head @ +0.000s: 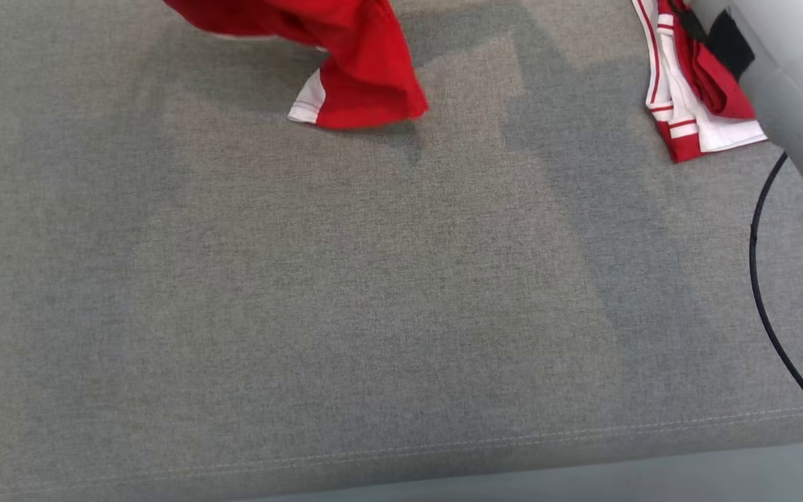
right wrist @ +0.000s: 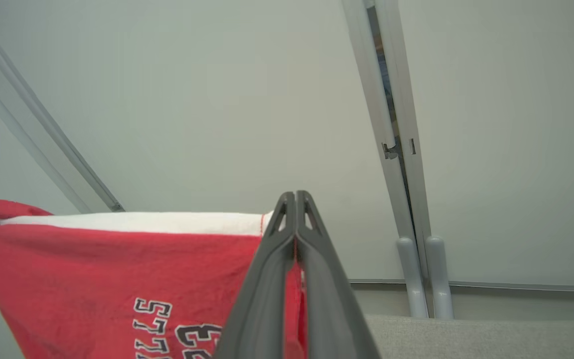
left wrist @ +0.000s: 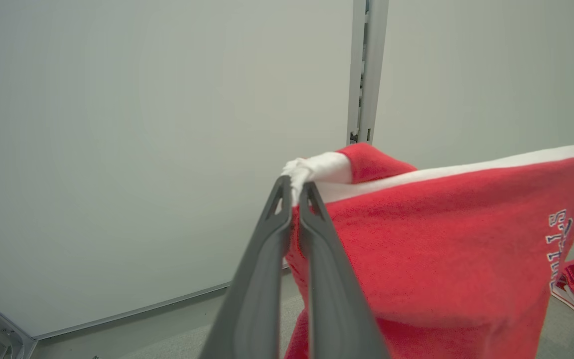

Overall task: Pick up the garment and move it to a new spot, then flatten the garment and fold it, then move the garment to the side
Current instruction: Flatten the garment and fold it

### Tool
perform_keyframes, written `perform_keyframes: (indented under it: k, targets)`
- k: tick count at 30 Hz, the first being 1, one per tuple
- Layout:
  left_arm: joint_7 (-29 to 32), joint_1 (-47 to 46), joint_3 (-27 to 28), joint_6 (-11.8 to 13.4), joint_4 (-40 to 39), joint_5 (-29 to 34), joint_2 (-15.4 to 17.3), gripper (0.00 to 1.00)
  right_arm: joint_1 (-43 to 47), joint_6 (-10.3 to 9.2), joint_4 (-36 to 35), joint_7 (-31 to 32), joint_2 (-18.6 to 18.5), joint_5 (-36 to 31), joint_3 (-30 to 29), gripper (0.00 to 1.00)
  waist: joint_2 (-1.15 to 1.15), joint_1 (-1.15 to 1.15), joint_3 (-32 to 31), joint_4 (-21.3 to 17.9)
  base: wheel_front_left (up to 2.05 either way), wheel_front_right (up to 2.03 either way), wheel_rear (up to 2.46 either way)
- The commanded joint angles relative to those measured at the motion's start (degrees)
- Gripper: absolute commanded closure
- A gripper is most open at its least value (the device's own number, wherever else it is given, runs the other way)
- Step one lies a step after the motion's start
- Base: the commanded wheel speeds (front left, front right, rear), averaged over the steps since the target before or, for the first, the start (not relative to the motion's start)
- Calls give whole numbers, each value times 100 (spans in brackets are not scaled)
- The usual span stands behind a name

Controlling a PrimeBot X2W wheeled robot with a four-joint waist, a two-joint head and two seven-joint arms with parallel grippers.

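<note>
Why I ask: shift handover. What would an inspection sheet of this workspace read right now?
Surface: grey fabric surface, nothing lying on its middle.
Job's things: red garment with a white band, held up stretched between both grippers, one corner hanging low.
Clutter: second red-and-white garment lying folded at far right.
Grippers: left gripper shut on the garment's white edge; right gripper shut on its other end.
Cables: black cable looping beside the right forearm.
Surroundings: pale wall, metal upright.

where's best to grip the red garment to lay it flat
The two ends of the white band, one per gripper, coming in from either side. Pinched so by the left gripper and right gripper, the red garment hangs spread between them.
</note>
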Motion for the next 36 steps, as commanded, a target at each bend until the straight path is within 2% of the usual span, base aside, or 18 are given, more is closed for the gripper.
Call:
perform_keyframes:
  k: [1,4,8,11,13,17,21,26,32,36]
  targets:
    - [-69,-150,3,8,72,-9,-56,100,-121,-2,90,-80,33,-52,-15,100,0,-1,173,-89,0,0,0]
    - [-186,-539,-140,8,329,160,-166,100,-483,-2,407,-255,131,-189,-43,100,0,-1,252,-77,0,0,0]
    - [-662,-1036,-103,22,654,294,-403,100,-1038,-1,643,-361,106,-498,-261,100,0,-1,402,4,0,0,0]
    - [-1154,-1316,-51,72,872,386,-636,100,-1333,-2,458,-358,-85,-1039,-736,100,0,-1,513,72,0,0,0]
    - [-1475,-1501,55,151,977,415,-758,100,-1425,-2,243,-359,-184,-1469,-1257,100,0,-1,597,130,0,0,0]
    - [-1647,-1399,117,84,1148,339,-968,100,-1002,-1,-322,-360,-29,-2537,-1945,100,0,-1,677,185,0,0,0]
    - [-1695,-1196,85,22,1213,233,-1079,100,-582,-1,-716,-362,127,-3218,-2388,100,0,-1,746,230,0,0,0]
    - [-1700,-727,-66,0,1107,41,-1038,100,-65,-1,-1053,-362,290,-3525,-2481,100,0,-1,771,267,0,0,0]
    - [-1720,-6,-156,0,746,-311,-746,100,636,-1,-1472,-362,151,-3324,-2320,100,0,-1,649,276,0,0,0]
    - [-1743,675,-14,-1,437,-618,-509,100,1295,-1,-1874,-363,-80,-2987,-2147,100,0,-1,462,254,0,0,0]
